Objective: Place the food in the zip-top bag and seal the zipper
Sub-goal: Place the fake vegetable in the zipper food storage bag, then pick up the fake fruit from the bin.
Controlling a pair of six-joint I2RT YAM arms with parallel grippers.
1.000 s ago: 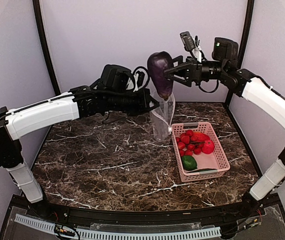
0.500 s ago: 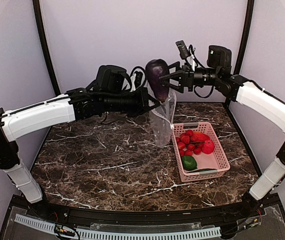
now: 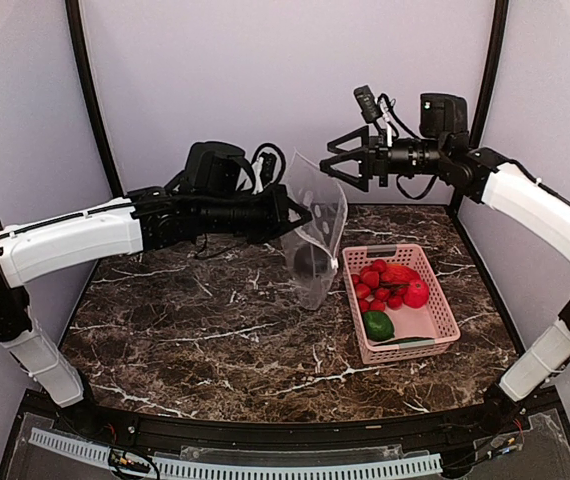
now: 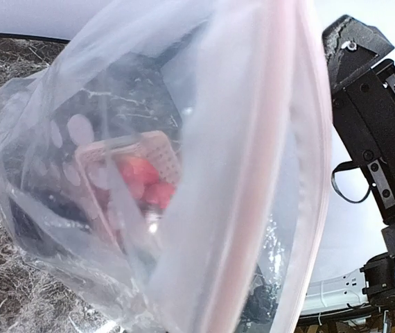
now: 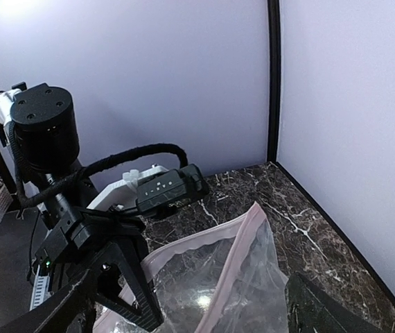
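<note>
Spanning the scene, the dark marble table [image 3: 215, 320] carries the work, and above it the two arms meet over the zip-top bag [image 3: 317, 225]; the bag hangs mouth-up from the left gripper [image 3: 300, 214], which is clamped tight on its upper edge, while its bottom reaches down to the table or just above it, I cannot tell which; the right gripper [image 3: 333, 160] hovers just above and beside the mouth with its jaws spread wide and nothing between them; to the right of the bag sits the pink basket [image 3: 435, 335]; a dark eggplant [image 3: 312, 263] lies low inside the bag, so by my reckoning the task is barely begun: one piece is bagged, whereas the orange-red oval [image 3: 416, 292], the green piece [image 3: 378, 325] and the cluster of red pieces [image 3: 380, 280] all lie in the basket, and the zipper [image 4: 301, 139] is unsealed; the overhead view alone shows the basket's contents and the eggplant clearly; the left wrist view looks through the clear film, giving the pale pink strip up close but only a blur of basket and red behind it; the right wrist view looks down on the parted mouth and the left arm's wrist, with no food in sight.
</note>
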